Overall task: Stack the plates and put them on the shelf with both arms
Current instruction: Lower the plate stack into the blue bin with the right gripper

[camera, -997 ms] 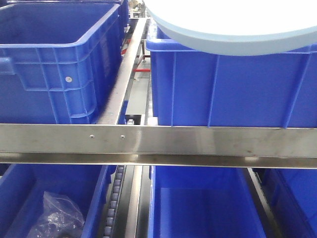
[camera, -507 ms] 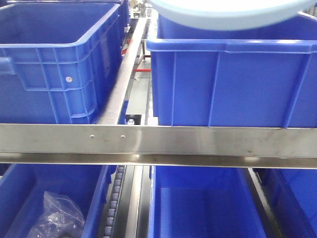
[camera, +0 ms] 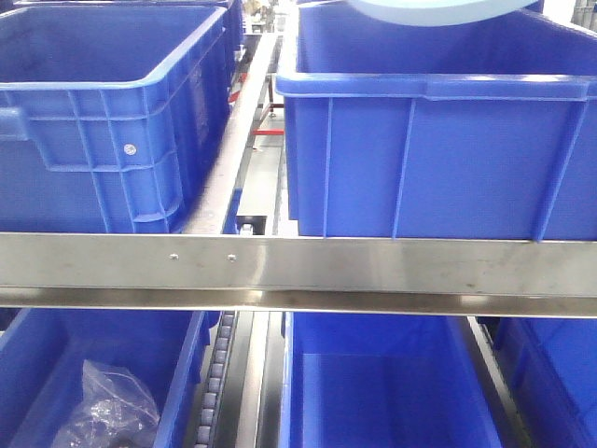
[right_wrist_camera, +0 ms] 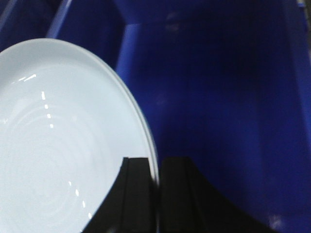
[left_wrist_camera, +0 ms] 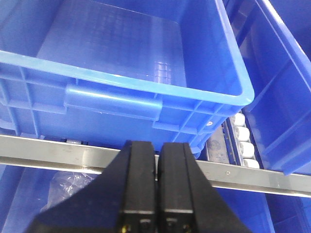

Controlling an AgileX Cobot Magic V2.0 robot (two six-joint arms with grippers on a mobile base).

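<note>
Right claw (right_wrist_camera: 156,174) pinching plate (right_wrist_camera: 63,145) rim, front view only underside

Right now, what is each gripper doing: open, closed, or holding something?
Left gripper: closed, holding nothing, over the blue bin.
Right gripper: closed on the rim of the white plate.

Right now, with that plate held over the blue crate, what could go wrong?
1. The right hand pinches the white plate only at its rim, so it could tilt or slip into the blue crate below.
2. In the front view only the plate's edge shows above the upper right crate, so its clearance from the crate's rim is hard to judge.
</note>
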